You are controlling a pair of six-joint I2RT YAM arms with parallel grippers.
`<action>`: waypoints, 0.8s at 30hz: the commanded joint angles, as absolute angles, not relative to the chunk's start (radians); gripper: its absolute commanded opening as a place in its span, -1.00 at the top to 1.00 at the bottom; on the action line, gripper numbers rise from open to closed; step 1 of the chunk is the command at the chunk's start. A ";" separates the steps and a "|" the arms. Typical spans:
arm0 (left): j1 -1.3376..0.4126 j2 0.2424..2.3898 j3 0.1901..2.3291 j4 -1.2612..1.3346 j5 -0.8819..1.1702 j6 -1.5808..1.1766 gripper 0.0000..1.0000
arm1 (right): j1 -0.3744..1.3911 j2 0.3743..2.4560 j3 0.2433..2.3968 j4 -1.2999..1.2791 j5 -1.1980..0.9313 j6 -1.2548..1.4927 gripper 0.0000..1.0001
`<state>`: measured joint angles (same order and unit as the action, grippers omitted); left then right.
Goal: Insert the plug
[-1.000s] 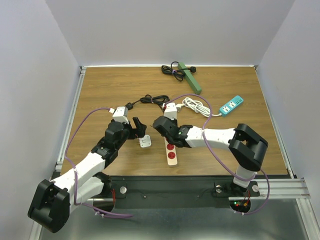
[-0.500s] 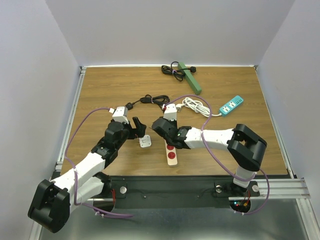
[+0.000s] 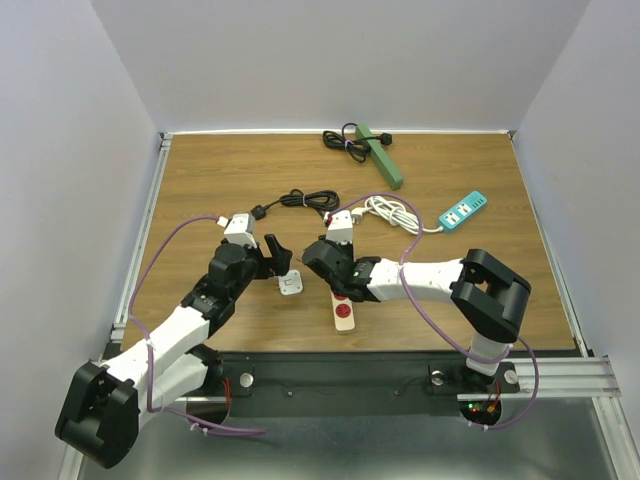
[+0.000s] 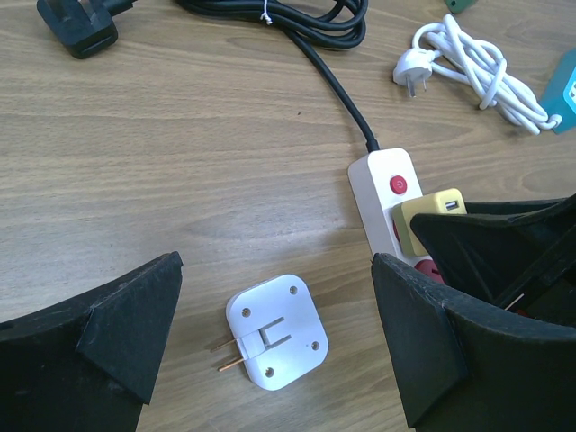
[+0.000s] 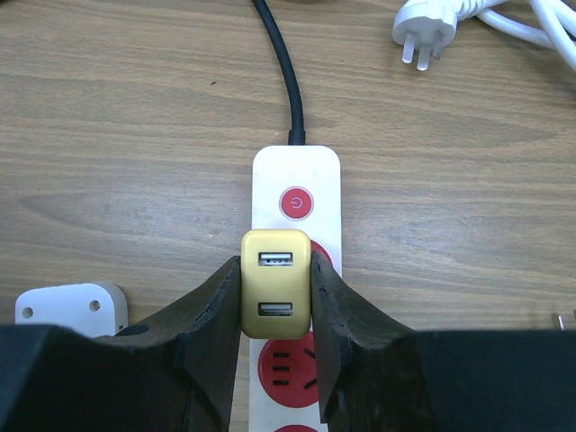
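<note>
At strip beside switch, yellow plug

left tool: jaws wide apart, tilted forward-down | right tool: jaws gripping, reaching leftward

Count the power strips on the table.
3: green strip at the far edge, teal strip on the right, white strip with red sockets near the centre. None seems hidden.

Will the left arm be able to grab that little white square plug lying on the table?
Probably yes. The left gripper hangs open close to the white plug, which lies flat on the table with nothing covering it.
</note>
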<state>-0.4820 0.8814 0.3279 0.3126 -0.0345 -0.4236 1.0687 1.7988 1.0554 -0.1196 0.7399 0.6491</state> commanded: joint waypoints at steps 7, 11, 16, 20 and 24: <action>-0.476 0.877 0.336 0.336 -0.037 -0.407 -0.96 | 1.101 1.997 0.905 -0.373 0.347 0.723 0.99; -0.476 0.882 0.334 0.336 -0.037 -0.406 -0.96 | 1.101 2.016 0.891 -0.356 0.315 0.723 0.99; -0.474 0.884 0.339 0.336 -0.038 -0.405 -0.96 | 1.097 1.990 0.896 -0.357 0.369 0.722 0.99; -0.474 0.902 0.345 0.348 -0.031 -0.403 -0.96 | 1.069 1.957 0.910 -0.357 0.423 0.736 0.99; -0.472 0.911 0.359 0.354 -0.029 -0.400 -0.96 | 1.042 1.933 0.980 -0.357 0.531 0.710 0.99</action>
